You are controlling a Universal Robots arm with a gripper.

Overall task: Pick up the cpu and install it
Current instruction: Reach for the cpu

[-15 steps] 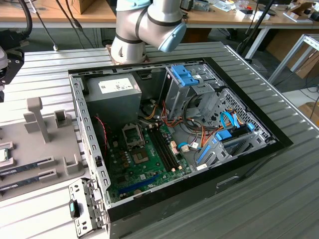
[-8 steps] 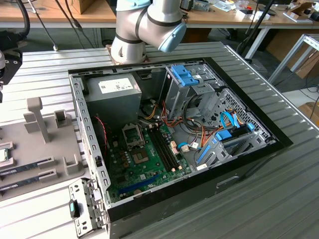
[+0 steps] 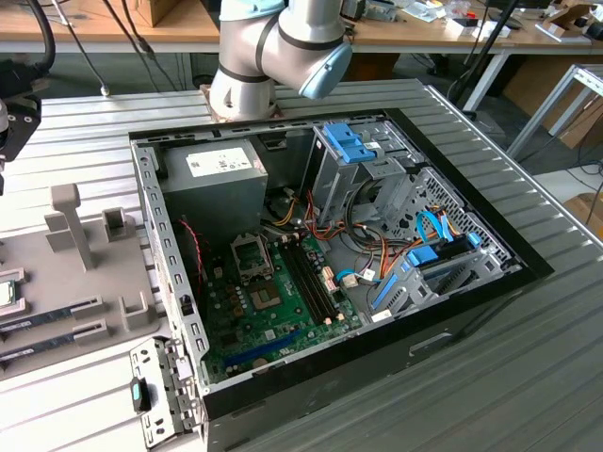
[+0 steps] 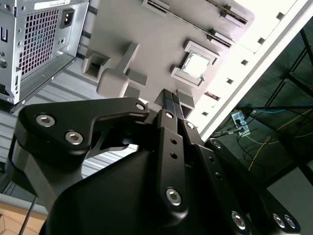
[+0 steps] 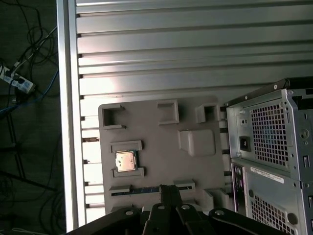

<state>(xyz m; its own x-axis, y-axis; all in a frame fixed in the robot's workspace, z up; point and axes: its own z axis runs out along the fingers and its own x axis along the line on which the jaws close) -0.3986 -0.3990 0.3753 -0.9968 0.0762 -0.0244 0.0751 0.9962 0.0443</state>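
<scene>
First wrist view: your gripper (image 5: pixel 169 190) hangs over the gray tray (image 5: pixel 156 132), jaws pressed together, holding nothing. The cpu (image 5: pixel 125 160) sits in its tray pocket, apart from the gripper.

You see a silvery cpu (image 5: pixel 125 161) on a plain grey tray (image 5: pixel 161 142) — black gripper (image 5: pixel 169 188), green motherboard (image 3: pixel 250 325), blue brackets (image 3: pixel 347 143) at its one o'clock.

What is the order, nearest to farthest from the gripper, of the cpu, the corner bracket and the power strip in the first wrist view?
From the gripper:
1. cpu, in its holder on the tray.
2. corner bracket, empty, at the tray's far corner.
3. power strip, off the table, lower down.
</scene>
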